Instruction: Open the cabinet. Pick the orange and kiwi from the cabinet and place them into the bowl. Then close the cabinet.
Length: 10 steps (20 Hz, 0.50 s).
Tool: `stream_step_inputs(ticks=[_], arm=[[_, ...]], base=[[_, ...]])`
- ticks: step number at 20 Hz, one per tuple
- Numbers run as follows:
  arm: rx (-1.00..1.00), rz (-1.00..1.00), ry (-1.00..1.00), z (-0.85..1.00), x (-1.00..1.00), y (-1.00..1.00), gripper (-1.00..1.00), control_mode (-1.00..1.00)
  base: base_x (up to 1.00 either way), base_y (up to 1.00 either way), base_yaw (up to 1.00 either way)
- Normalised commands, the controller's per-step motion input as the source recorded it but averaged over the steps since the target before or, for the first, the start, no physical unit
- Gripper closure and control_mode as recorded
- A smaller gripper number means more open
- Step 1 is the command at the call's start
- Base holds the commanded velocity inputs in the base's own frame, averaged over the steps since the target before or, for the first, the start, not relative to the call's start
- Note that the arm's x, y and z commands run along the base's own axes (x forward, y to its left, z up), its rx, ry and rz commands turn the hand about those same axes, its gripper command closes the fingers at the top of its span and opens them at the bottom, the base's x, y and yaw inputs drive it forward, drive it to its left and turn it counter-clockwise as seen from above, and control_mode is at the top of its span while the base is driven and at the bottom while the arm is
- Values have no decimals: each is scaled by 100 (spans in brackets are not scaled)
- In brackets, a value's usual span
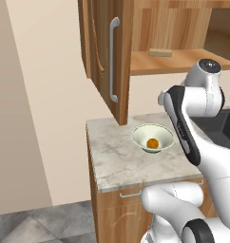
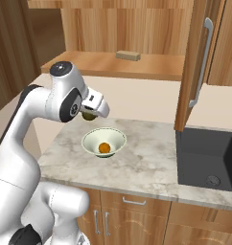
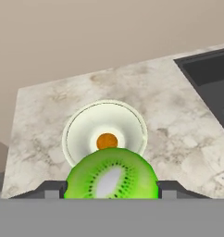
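Two fingers pinch the kiwi (image 3: 111, 173) between them, the gripper (image 2: 90, 115) hanging above the bowl (image 3: 81, 134) on the marble counter (image 3: 178, 139). One orange (image 3: 107, 140) lies inside the bowl. Beside it sits a dark sink (image 2: 204, 158). Overhead, the cabinet (image 1: 105, 52) stands open, a tan block (image 2: 128, 56) on its shelf. No writing shows.

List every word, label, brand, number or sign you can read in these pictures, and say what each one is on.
None: no text, label, brand, number or sign shows in any view.
The brown wood-grain wall cabinet, the wide pale greenish-white bowl, the small round orange fruit, the bright green cut kiwi held in the claw, the flat tan block and the marbled stone counter are all unmarked.
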Motion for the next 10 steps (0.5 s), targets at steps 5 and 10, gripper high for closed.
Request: stream_step_inputs(ticks=[5,10], arm=[[0,0,4,-30,6,2,100,-100],[0,0,3,-31,10,9,100,-100]], base=[[0,0,0],[0,0,0]])
